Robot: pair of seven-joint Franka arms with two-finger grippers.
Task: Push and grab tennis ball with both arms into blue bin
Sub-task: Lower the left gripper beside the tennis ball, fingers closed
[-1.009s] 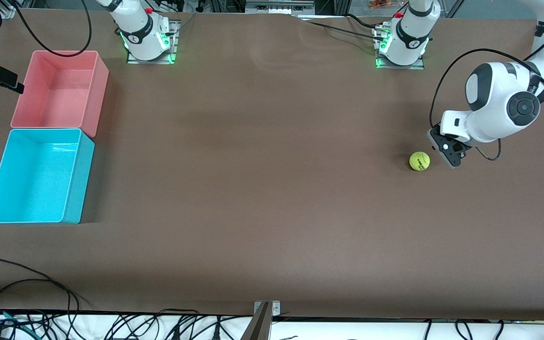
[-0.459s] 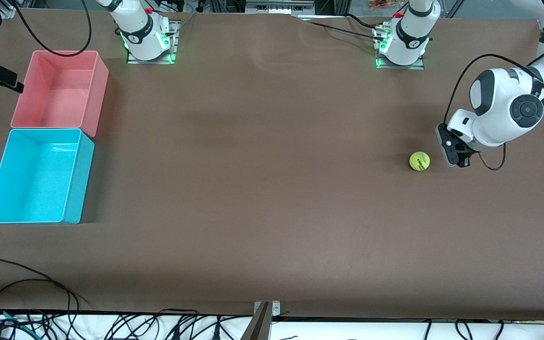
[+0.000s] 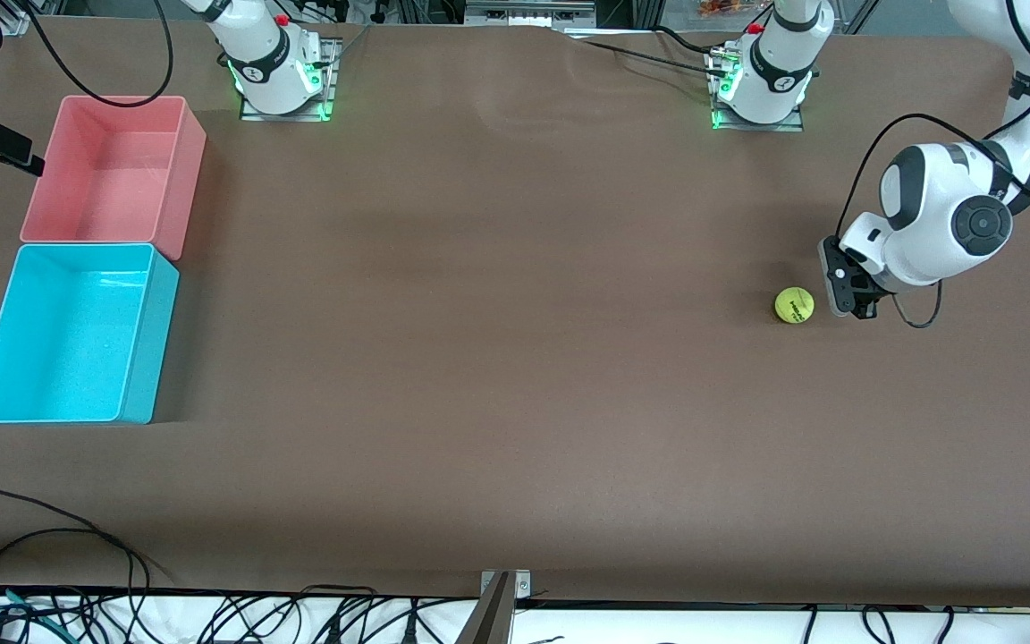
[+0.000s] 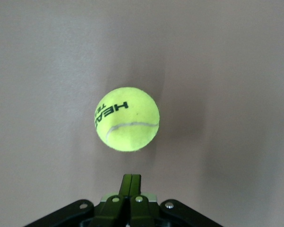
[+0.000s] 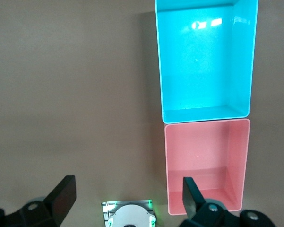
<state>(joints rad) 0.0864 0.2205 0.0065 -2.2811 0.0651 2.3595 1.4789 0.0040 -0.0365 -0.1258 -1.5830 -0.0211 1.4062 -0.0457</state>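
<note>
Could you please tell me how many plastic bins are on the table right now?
2: the blue bin and the pink bin sit side by side at the right arm's end, the blue one nearer the front camera.

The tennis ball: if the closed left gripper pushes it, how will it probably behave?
The tennis ball is round and sits free on the flat table, so it would probably roll away easily. The shut left gripper offers a narrow tip, so an off-center push may send it sideways. Its fuzzy felt probably slows it a little.
</note>
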